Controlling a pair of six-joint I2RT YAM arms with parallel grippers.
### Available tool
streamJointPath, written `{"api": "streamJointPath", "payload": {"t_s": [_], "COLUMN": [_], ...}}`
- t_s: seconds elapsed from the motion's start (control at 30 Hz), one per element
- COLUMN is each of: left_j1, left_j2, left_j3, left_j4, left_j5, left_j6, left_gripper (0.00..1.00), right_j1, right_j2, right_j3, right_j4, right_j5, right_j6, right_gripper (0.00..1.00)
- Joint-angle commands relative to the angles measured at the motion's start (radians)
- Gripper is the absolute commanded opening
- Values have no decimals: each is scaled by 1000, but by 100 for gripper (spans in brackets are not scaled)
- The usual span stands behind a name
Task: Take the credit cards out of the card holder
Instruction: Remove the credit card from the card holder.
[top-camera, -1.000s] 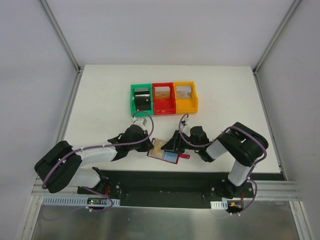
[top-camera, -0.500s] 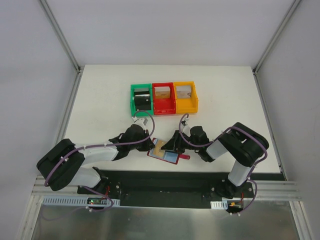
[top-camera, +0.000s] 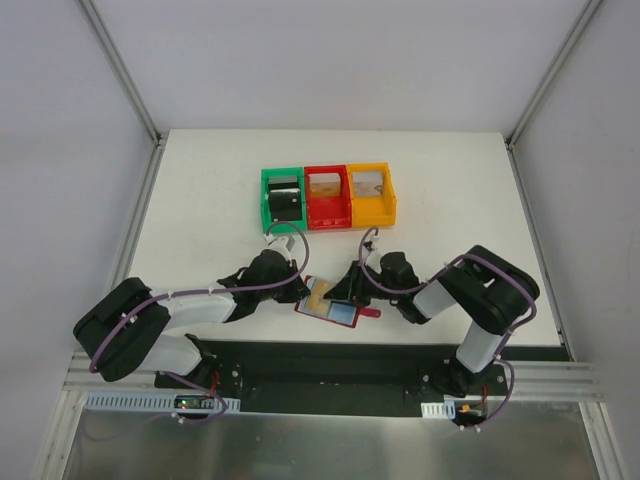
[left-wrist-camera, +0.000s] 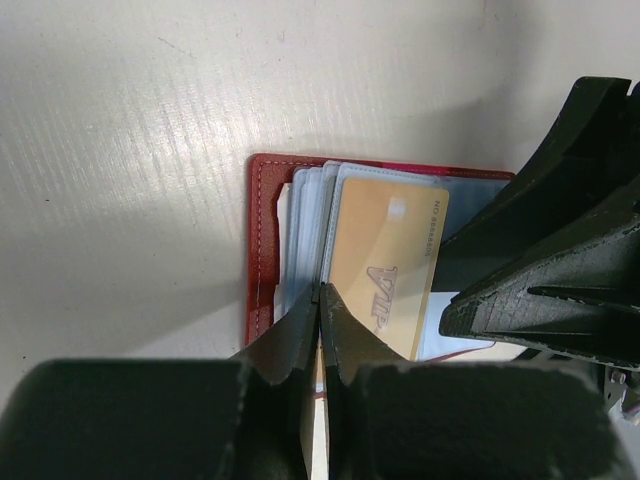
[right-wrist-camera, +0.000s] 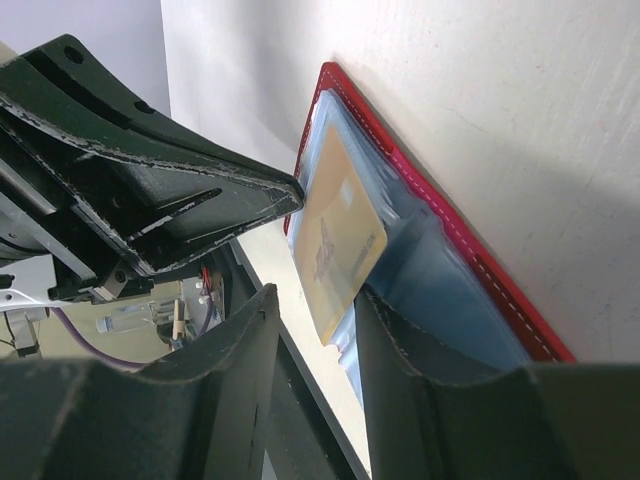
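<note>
We are pinching the gold credit card (left-wrist-camera: 385, 265) by its edge in our closed left gripper (left-wrist-camera: 320, 300), over the open card holder (left-wrist-camera: 262, 240). Our right gripper (right-wrist-camera: 318, 293) is standing apart around its far end. The card's lettering is clear enough to read.

Left fingers (left-wrist-camera: 296, 335) pinched, right fingers (right-wrist-camera: 232, 352) apart
</note>
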Motion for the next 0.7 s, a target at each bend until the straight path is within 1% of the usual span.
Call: {"api": "streamJointPath", "payload": {"t_s": [0.0,0.23,0.43,0.67], "left_j1": [-20,-25,-25,-27], "left_j2": [18,14,24,44], "left_j3": [-23,-29,-26,-14], "left_j4": [4,9,15,26], "left_j5": [34,34,36,40], "left_j6": [-21,-29,-29,-28], "left_gripper": [0,0,0,0], "right_j1": [-4,-20,-21,-12], "right_j2": [-34,-30,-21,25], "right_j3": [9,-15,-6,22], "right_j4": [86,149,168,183], "right_j5": [19,32,16,-34], "right_j6": [16,42,49,59], "right_gripper": [39,43,43,42]}}
